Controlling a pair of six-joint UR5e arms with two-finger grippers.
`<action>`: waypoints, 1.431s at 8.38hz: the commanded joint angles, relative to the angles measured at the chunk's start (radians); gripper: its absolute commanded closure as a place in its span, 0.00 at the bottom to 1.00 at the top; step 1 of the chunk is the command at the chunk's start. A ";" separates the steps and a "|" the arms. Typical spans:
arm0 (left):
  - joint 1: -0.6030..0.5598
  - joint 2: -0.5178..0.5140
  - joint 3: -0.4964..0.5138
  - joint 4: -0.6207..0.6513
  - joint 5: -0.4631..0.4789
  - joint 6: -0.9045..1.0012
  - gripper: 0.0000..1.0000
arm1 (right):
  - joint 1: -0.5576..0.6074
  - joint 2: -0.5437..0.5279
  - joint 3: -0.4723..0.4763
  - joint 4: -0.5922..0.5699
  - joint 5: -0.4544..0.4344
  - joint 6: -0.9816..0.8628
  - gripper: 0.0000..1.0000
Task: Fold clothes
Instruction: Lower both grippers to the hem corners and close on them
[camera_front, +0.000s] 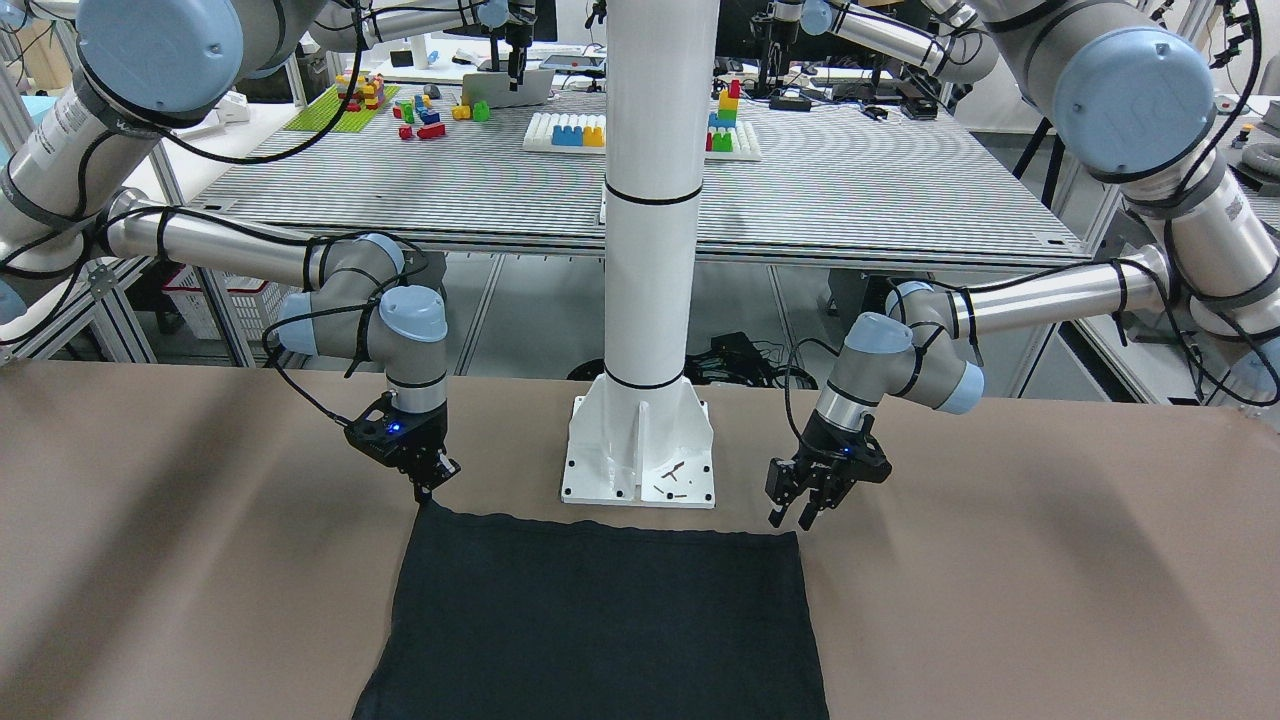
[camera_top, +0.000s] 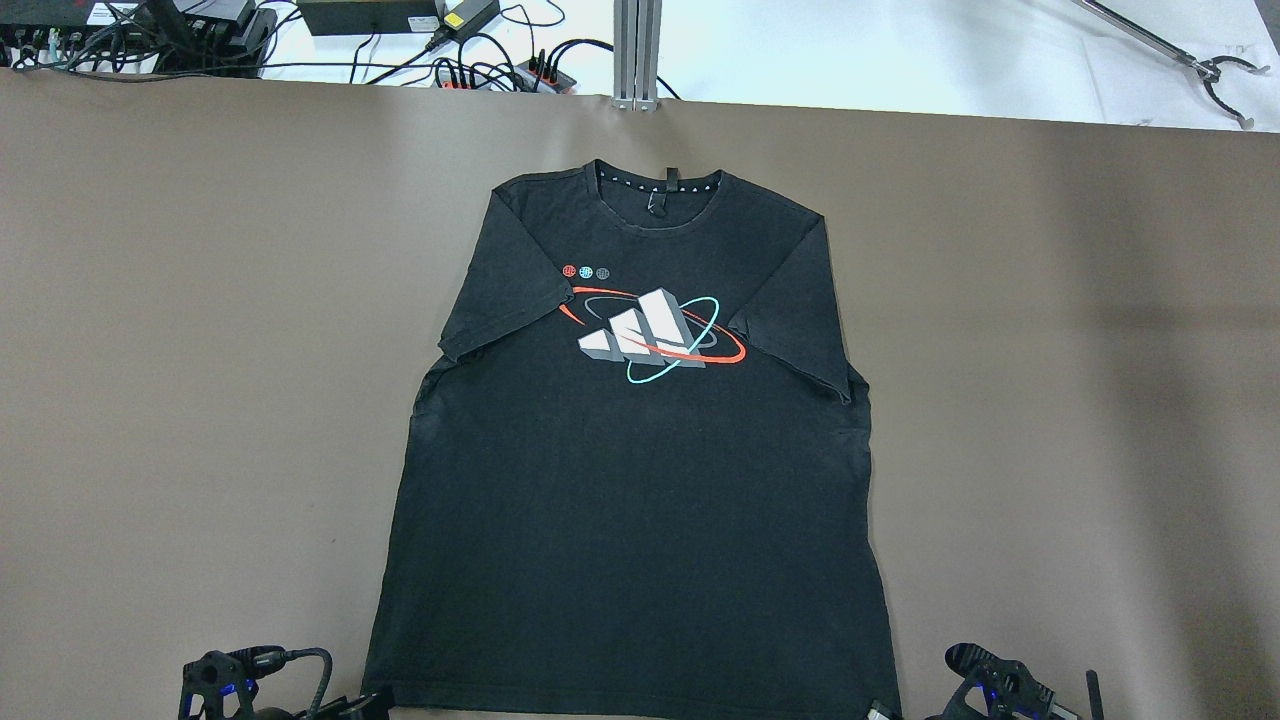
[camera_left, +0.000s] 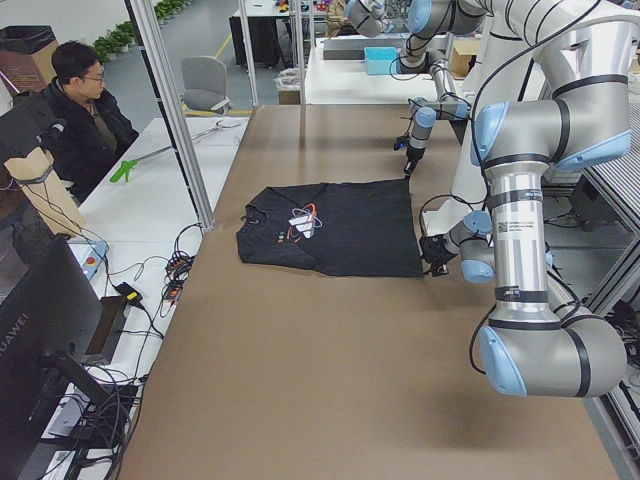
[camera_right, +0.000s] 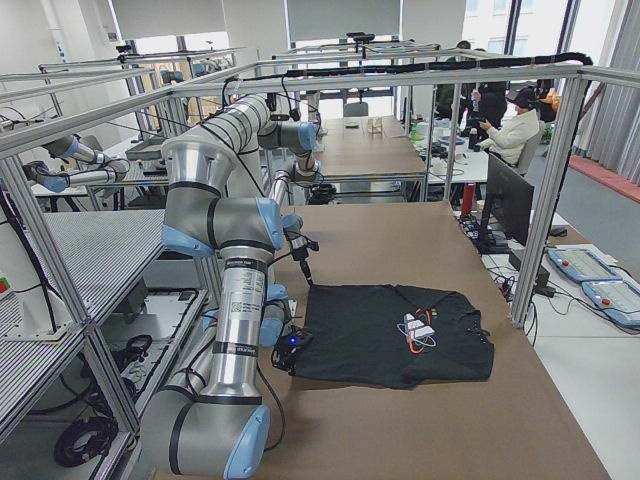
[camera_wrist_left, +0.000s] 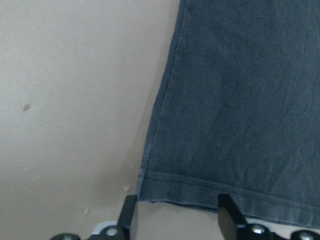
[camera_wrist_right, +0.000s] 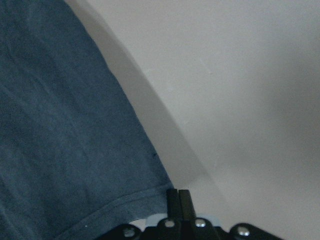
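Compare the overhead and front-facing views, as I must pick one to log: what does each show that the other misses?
Only overhead: the collar, sleeves and printed logo of the T-shirt. Only front-facing: the white pillar, the left gripper open, the right gripper shut, both at the hem corners. Both: the shirt's hem on the brown table.

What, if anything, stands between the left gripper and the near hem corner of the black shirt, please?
Nothing visible does. The open left gripper sits right at the hem corner of the shirt, with only bare brown table beside it.
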 joint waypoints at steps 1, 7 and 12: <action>-0.006 -0.012 0.026 -0.001 0.000 0.003 0.43 | 0.000 0.000 -0.001 -0.001 0.000 0.000 1.00; -0.023 -0.017 0.031 0.000 -0.005 0.008 0.74 | 0.000 0.000 -0.007 -0.001 0.000 0.000 1.00; -0.020 -0.014 0.040 0.000 -0.003 0.008 0.98 | 0.001 0.000 -0.004 -0.001 0.000 -0.001 1.00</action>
